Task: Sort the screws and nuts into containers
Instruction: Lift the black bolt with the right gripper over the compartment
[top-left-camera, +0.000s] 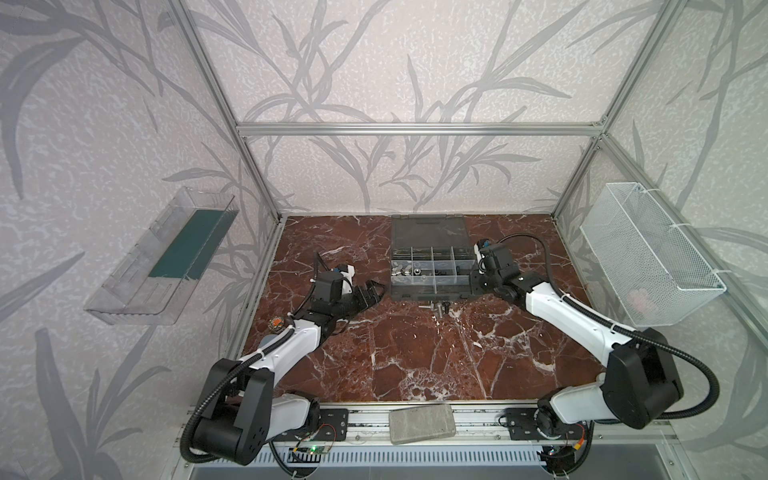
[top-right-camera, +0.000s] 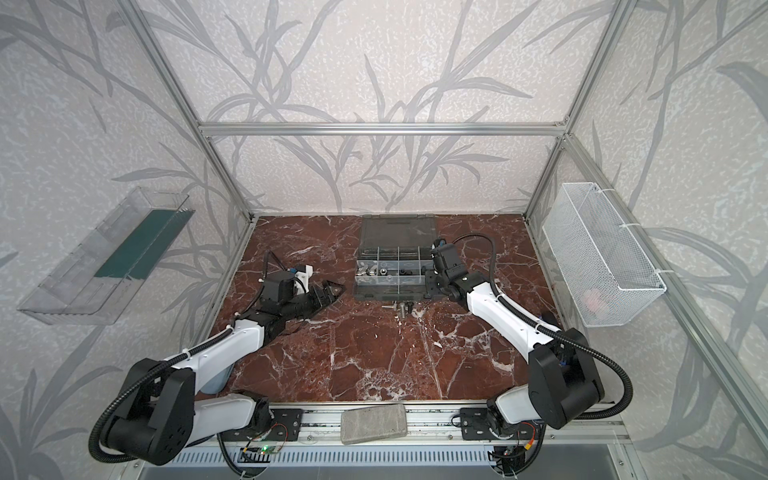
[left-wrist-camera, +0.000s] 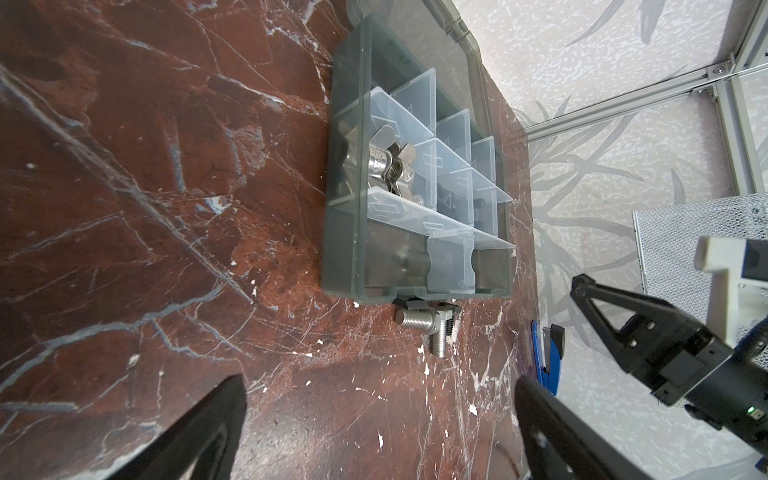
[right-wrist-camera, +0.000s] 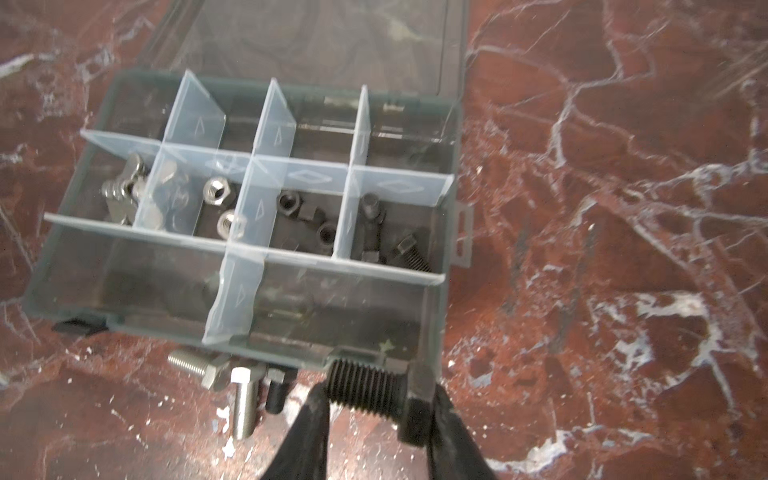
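The dark grey organizer case lies open at the back middle, its clear-walled containers in a grid. The middle row holds silver winged nuts, silver hex nuts, black nuts and black screws. Two silver screws and a short black one lie on the table against the case's front wall. My right gripper is shut on a black screw at the case's front right corner. My left gripper stands open and empty, left of the case.
A white wire basket hangs on the right wall and a clear tray with a green base on the left wall. A grey block lies on the front rail. A small round orange object sits by the left arm.
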